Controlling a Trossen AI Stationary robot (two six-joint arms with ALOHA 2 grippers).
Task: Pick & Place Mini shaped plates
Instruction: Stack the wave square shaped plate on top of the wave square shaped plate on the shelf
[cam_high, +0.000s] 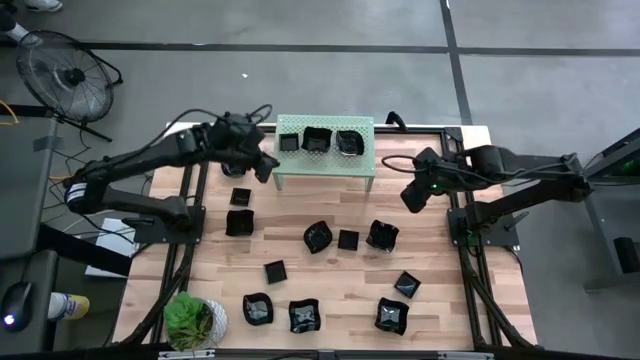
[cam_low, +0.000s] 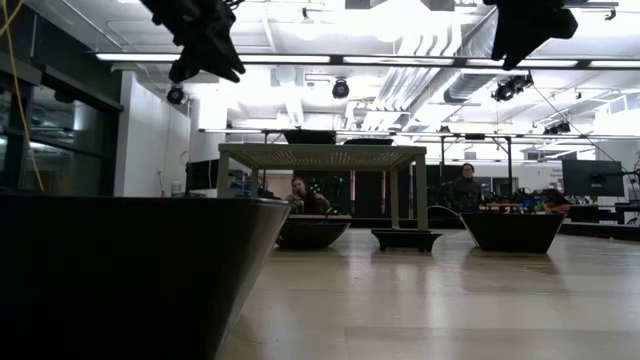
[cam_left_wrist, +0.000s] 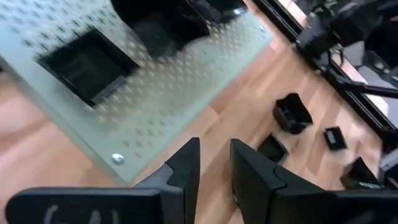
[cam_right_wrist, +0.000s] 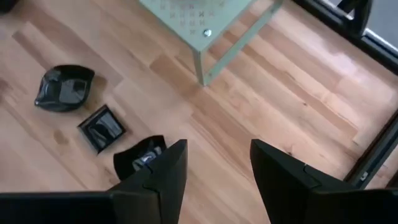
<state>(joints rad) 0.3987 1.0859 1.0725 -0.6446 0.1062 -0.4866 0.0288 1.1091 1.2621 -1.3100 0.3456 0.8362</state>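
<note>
right gripper open, empty | nearest plate just beside, below

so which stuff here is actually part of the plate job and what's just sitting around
Part of the job:
- black mini plates on the table, e.g. a square one and a wavy one
- three plates on the green shelf, e.g. the middle one
- left gripper, right gripper

Just lying about:
- potted plant
- floor fan

Fourteen black mini plates, one green shelf, one potted plant.
</note>
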